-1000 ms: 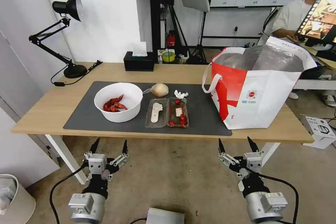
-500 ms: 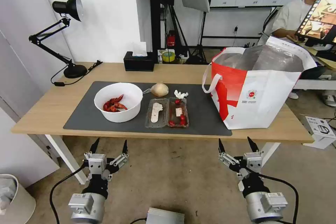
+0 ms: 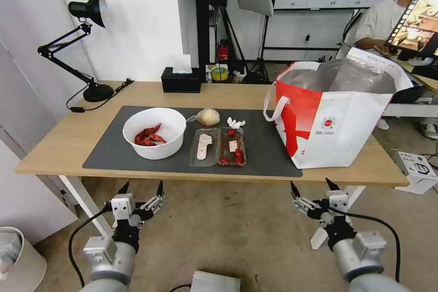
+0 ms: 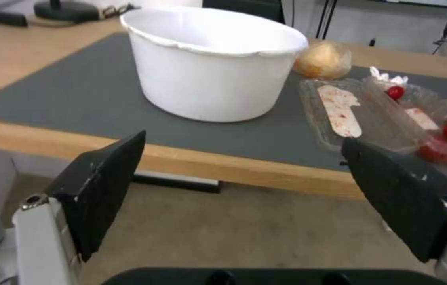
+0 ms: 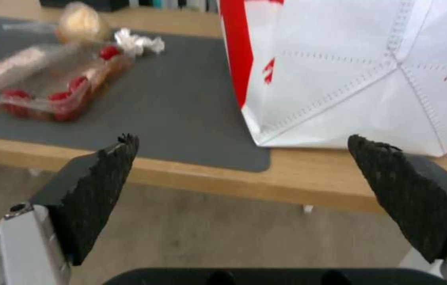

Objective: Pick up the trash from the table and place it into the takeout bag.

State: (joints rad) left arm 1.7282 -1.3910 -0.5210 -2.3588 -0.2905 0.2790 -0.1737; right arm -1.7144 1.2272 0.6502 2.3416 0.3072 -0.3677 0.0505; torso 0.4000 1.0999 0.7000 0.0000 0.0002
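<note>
You can see a black bendy desk lamp at the far left corner. A black tissue box sits at the back edge. A pale round waste bin stands on the floor.

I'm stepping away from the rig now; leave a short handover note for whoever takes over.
Left gripper: open, empty, in front of the table edge.
Right gripper: open, empty, in front of the edge near the takeout bag.
On the mat: bowl of shells, clear tray, tissue, wrapped lump.
Done: nothing bagged.
Left: all four pieces.
</note>
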